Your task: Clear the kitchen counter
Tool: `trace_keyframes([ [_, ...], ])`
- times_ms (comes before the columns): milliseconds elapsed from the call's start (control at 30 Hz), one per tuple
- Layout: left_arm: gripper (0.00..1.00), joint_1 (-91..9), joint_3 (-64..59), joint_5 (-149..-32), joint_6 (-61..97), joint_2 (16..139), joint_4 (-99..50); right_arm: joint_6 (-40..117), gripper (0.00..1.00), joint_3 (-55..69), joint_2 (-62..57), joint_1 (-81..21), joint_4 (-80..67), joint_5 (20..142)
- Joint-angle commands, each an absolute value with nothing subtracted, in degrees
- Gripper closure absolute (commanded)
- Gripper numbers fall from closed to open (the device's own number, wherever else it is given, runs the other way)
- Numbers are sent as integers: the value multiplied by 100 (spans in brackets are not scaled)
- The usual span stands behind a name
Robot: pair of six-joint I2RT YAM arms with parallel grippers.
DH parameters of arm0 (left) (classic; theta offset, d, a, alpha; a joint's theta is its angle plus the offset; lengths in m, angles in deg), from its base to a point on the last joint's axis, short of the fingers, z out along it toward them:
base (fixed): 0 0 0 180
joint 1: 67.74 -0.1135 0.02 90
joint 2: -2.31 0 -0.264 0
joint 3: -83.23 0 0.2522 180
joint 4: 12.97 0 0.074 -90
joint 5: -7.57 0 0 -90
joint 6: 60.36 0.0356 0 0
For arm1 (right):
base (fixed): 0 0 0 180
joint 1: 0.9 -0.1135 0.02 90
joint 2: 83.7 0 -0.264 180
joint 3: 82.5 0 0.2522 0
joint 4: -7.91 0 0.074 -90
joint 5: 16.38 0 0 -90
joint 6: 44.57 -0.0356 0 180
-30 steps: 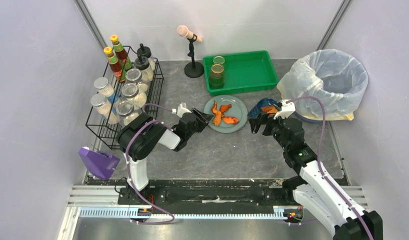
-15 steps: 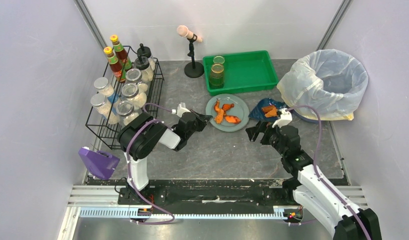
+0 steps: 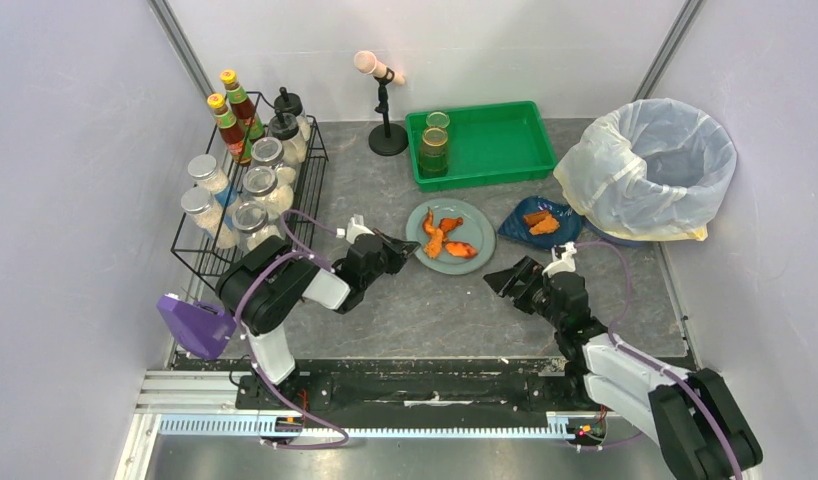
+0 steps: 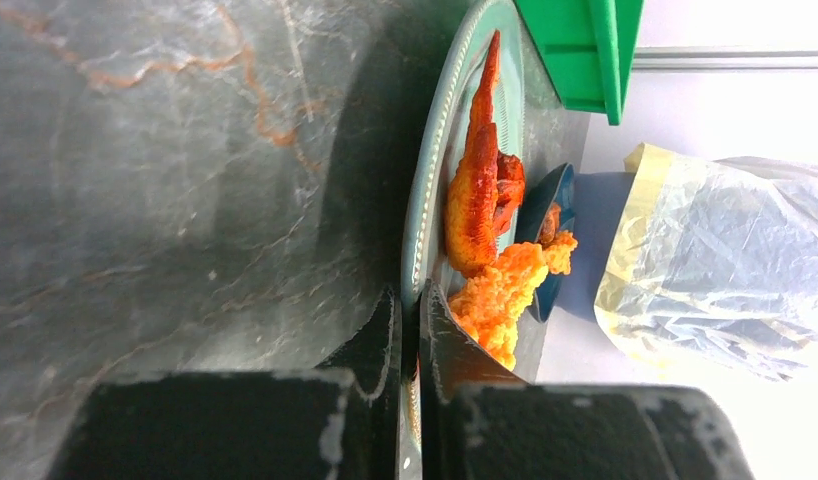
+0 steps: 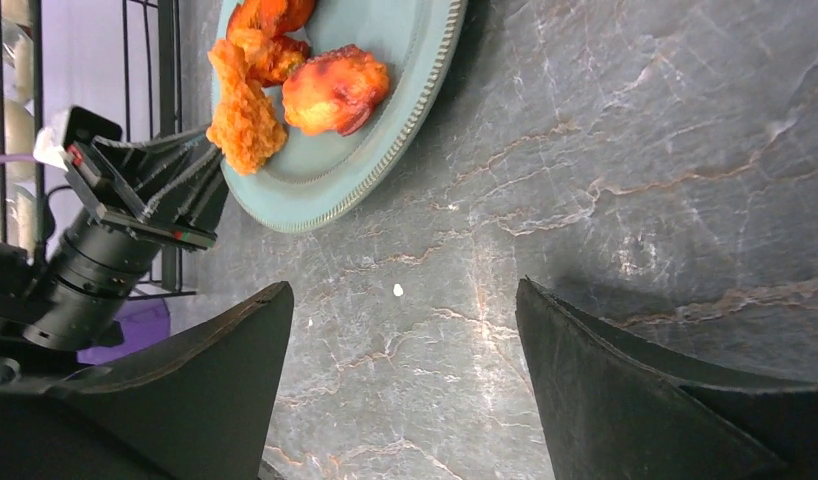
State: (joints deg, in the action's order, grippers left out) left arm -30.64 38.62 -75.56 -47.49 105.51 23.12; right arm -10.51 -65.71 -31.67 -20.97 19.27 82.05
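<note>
A grey-green plate [image 3: 453, 264] carrying orange fried food [image 3: 443, 234] lies mid-way across the kitchen counter [image 3: 425, 310]. My left gripper [image 3: 413, 250] is shut on that plate's left rim [image 4: 425, 200]; the left wrist view shows both black fingers pinching the edge, with the food [image 4: 480, 200] just beyond. My right gripper [image 3: 505, 282] hangs open above bare counter [image 5: 585, 180], right of and nearer than the plate [image 5: 385, 110], nothing between its fingers. A blue dish [image 3: 540, 225] holding orange scraps sits right of the plate, apart from both grippers.
A green tray [image 3: 495, 150] with a glass jar [image 3: 434, 150] stands behind the plate. A bag-lined bin [image 3: 655, 165] is at the right, a wire rack [image 3: 250, 190] of jars and bottles at the left. A small stand [image 3: 385, 130] stands at the back; a purple object [image 3: 195, 325] lies at the near left.
My right gripper has come down, open and empty, and drawn back toward the near edge. My left gripper has closed on the plate's rim.
</note>
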Motion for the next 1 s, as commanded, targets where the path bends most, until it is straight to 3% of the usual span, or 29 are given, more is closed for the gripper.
trace_keyframes([
  [0,98,-3074,4206,-7665,-5123,10262,2212,-1754,17,-6787,-2822,-2085,3178,8133],
  [367,98,-3082,4498,-8168,-4826,9625,1105,-2346,25,-6826,-1400,-2080,4543,7975],
  [967,98,-3149,4642,-8783,-4815,9770,1169,-3114,42,-6161,1291,-2084,6075,7982],
])
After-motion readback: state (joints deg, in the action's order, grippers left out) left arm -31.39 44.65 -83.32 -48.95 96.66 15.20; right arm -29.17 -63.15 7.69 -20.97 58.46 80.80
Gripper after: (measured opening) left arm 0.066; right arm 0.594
